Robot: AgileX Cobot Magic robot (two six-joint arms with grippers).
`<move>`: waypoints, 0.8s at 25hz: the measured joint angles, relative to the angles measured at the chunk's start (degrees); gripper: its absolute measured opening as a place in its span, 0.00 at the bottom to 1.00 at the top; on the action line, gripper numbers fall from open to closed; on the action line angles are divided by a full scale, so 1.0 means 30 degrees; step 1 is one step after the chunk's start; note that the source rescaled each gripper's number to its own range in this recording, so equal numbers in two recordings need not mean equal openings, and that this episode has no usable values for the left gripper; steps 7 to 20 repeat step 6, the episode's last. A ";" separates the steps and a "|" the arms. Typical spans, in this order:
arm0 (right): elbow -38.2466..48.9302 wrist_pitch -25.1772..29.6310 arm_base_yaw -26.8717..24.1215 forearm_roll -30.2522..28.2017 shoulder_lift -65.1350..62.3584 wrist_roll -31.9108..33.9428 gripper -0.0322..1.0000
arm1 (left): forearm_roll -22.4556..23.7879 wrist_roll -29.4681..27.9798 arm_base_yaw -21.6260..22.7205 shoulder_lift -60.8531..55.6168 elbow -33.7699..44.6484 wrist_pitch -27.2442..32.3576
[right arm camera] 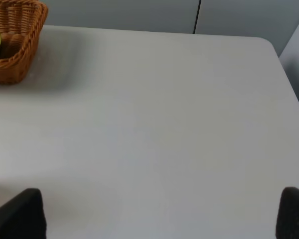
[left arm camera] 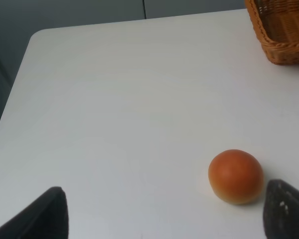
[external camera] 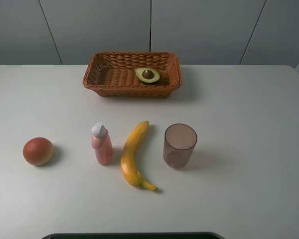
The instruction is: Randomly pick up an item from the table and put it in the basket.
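Avocado half (external camera: 147, 75), pit up, lies in the basket (external camera: 131, 87); both claws spread wide, empty.

no text, label, brand, number or sign can be read in any of the three views. the small pink bottle (external camera: 101, 144) with the white cap shows a plain side with no printing that can be made out, and the translucent brown cup (external camera: 179, 145) is unmarked. the wicker basket (external camera: 97, 78), the banana (external camera: 133, 155), the red-orange fruit (external camera: 38, 151) and the white table (external camera: 249, 124) likewise carry no lettering.
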 joint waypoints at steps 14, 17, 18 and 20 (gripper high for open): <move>0.0000 0.0000 0.0000 0.0000 0.0000 0.0000 1.00 | 0.0000 0.0000 0.0000 0.0000 0.0000 0.0000; 0.0000 0.0000 0.0000 0.0000 0.0000 0.0000 1.00 | 0.0000 0.0000 0.0000 0.0000 0.0000 0.0000; 0.0000 0.0000 0.0000 0.0000 0.0000 0.0000 1.00 | 0.0000 0.0000 0.0000 0.0000 0.0000 0.0000; 0.0000 0.0000 0.0000 0.0000 0.0000 0.0000 1.00 | 0.0000 0.0000 0.0000 0.0000 0.0000 0.0000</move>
